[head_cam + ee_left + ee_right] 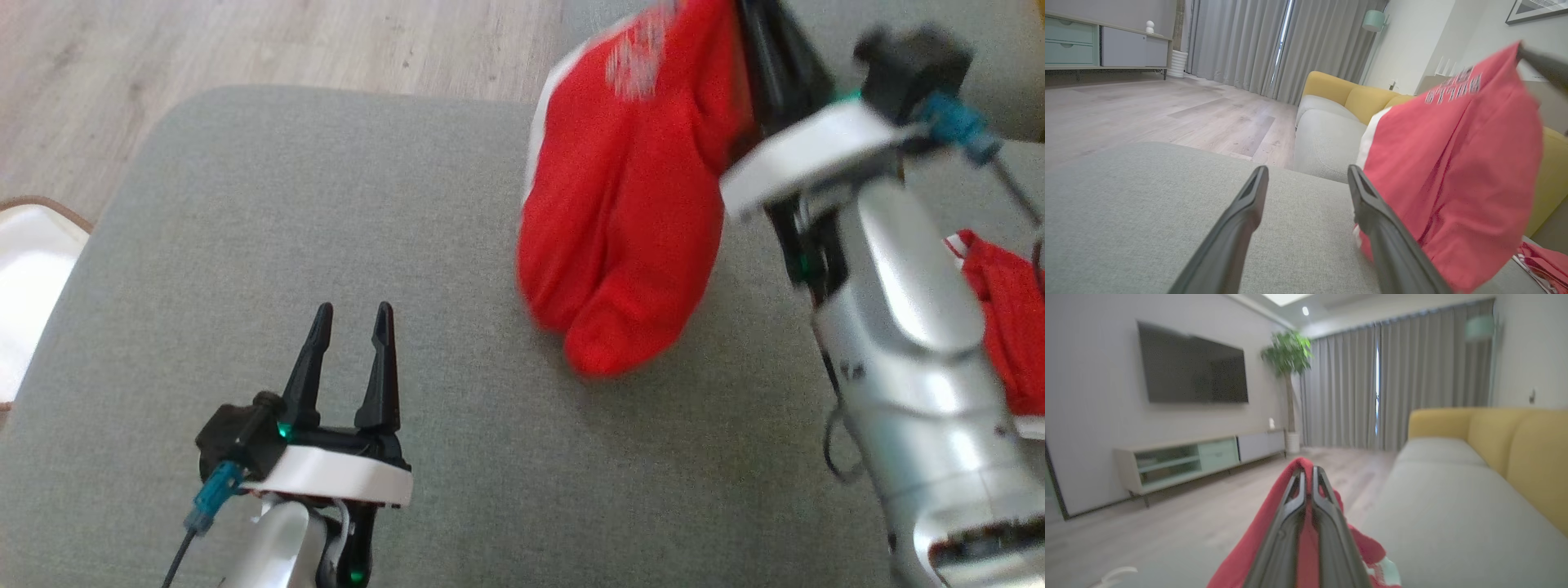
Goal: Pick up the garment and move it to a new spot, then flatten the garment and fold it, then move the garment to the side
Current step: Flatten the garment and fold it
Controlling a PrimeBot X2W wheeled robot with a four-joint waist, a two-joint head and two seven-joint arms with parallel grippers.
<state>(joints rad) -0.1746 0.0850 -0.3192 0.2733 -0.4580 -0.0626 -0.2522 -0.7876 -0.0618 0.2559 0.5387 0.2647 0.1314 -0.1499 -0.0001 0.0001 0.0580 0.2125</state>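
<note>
A red garment [624, 196] with a white edge and pale lettering hangs in the air over the grey cushion [326, 245], held at its top by my right gripper [755, 33], which is shut on the cloth. In the right wrist view the closed gripper [1306, 473] pinches red fabric [1241, 559]. From the left wrist the garment [1453, 171] hangs to the right of my own fingers. My left gripper [349, 320] rests open low over the cushion, to the left of the garment and apart from it, with nothing between its fingers.
More red cloth [1008, 318] lies on the cushion behind my right forearm. Wooden floor [286, 41] runs beyond the cushion's far edge. A white object [28, 286] sits off the left edge. A yellow sofa back [1355, 98] rises behind.
</note>
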